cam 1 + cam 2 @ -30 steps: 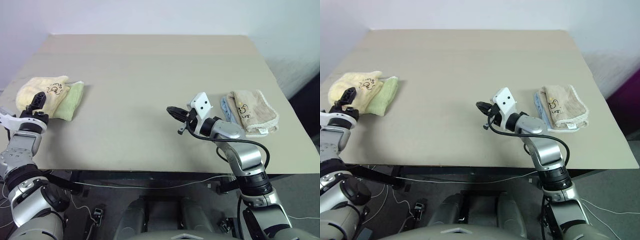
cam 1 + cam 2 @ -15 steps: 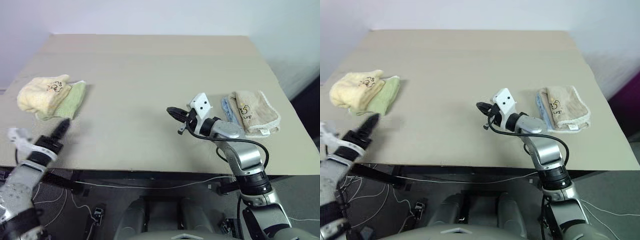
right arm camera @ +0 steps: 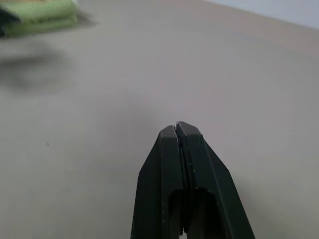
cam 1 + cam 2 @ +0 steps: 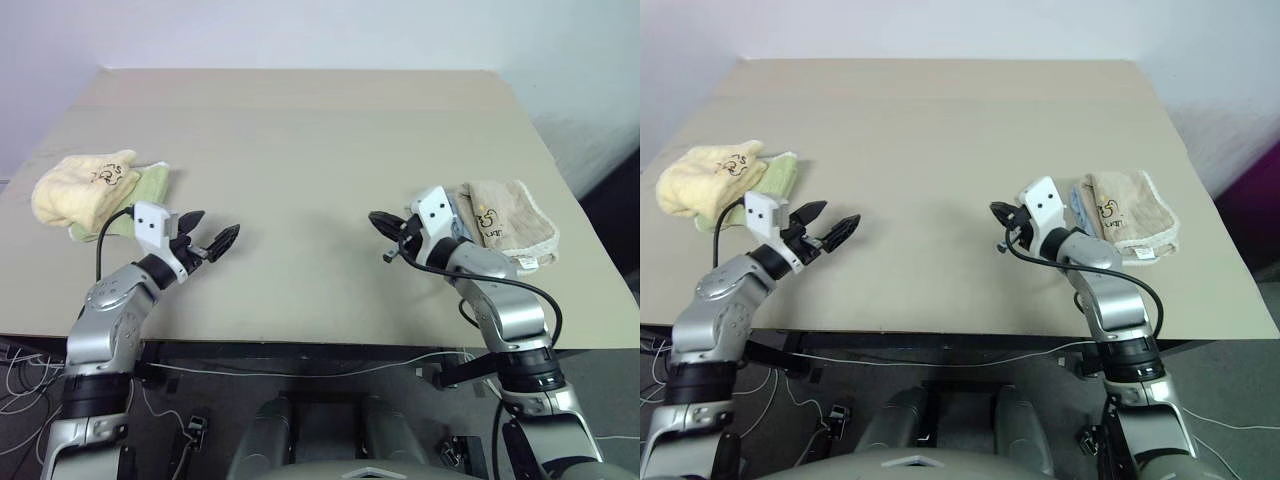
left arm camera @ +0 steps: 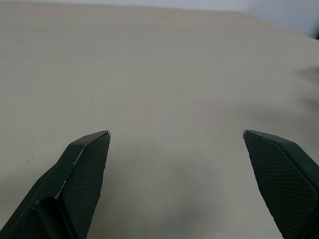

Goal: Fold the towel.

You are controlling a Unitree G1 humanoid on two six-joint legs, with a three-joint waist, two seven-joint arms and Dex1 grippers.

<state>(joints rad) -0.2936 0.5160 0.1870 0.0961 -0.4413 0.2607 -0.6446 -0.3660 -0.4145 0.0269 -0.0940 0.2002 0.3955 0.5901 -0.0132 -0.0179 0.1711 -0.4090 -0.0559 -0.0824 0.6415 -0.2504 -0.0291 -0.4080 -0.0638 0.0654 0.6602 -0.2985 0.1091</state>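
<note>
Over the table (image 4: 300, 130), left hand (image 4: 212, 238) now swung inward off the towel (image 4: 80, 185)

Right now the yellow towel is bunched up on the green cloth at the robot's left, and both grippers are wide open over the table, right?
Not quite. Only the left gripper is wide open; the right gripper is shut, its fingers pressed together, as the right wrist view shows. The rest holds: the yellow towel lies bunched on the green cloth at the robot's left.
</note>
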